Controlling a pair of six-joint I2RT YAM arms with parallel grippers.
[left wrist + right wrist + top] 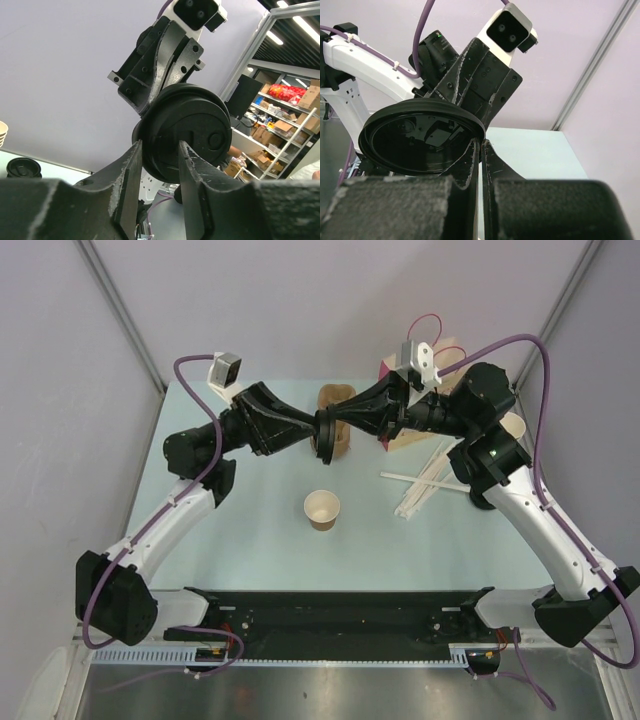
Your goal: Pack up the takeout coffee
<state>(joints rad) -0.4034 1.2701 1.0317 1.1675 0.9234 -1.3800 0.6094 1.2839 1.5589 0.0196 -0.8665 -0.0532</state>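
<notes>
A round black plastic lid (324,443) hangs in the air over the back middle of the table, between both grippers. My right gripper (333,427) is shut on its rim; the right wrist view shows the fingertips (481,142) pinching the edge of the lid (420,135). My left gripper (315,432) faces the lid's top (200,125). Its jaws (159,147) stand apart over the lid's lower edge, with no clear grip. A small brown paper cup (322,509) stands lidless and upright nearer me. The pink paper bag (383,370) is mostly hidden behind the right arm.
A brown paper object (338,398) stands just behind the grippers. White straws (425,485) lie to the right. A pale beige cup stack (515,426) is at the far right, also seen at the left wrist view's edge (2,132) near a black object (20,167).
</notes>
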